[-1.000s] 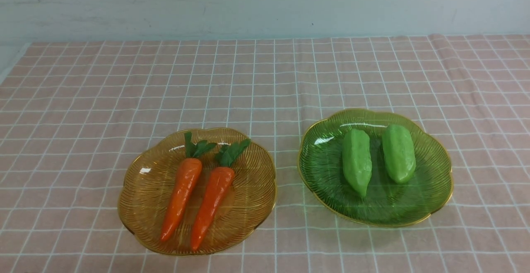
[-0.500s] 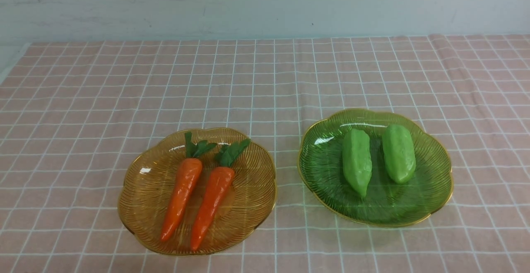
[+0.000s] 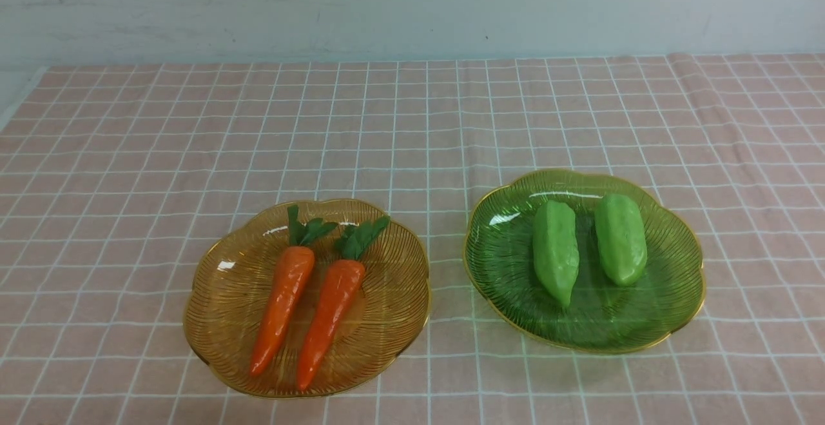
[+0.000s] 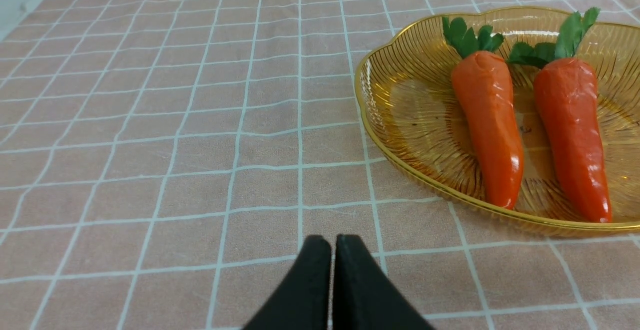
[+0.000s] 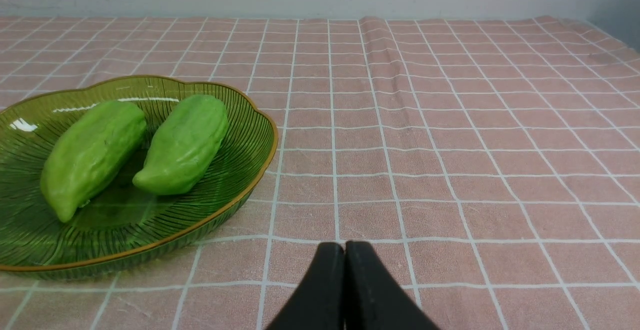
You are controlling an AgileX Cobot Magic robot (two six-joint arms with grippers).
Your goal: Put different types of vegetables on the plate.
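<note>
Both carrots (image 3: pixel 330 315) and both green gourds (image 3: pixel 556 251) lie on plates, so sorting looks finished; both arms' fingers (image 4: pixel 333 242) (image 5: pixel 344 247) are closed, empty.

Bare tablecloth (image 3: pixel 445 135) leaves a lane between the amber plate (image 3: pixel 225 322) and green plate (image 3: pixel 670 309). Their raised rims bar a low sideways pass

The left arm's black, tapering two-fingered gripper (image 4: pixel 333 242) is shut, its narrow fingertips drawn together and pointing forward, holding nothing. The right arm's matching black, tapering two-fingered gripper (image 5: pixel 344 249) is likewise shut and empty, fingertips together and pointing forward. Both arms lie outside the front view.
</note>
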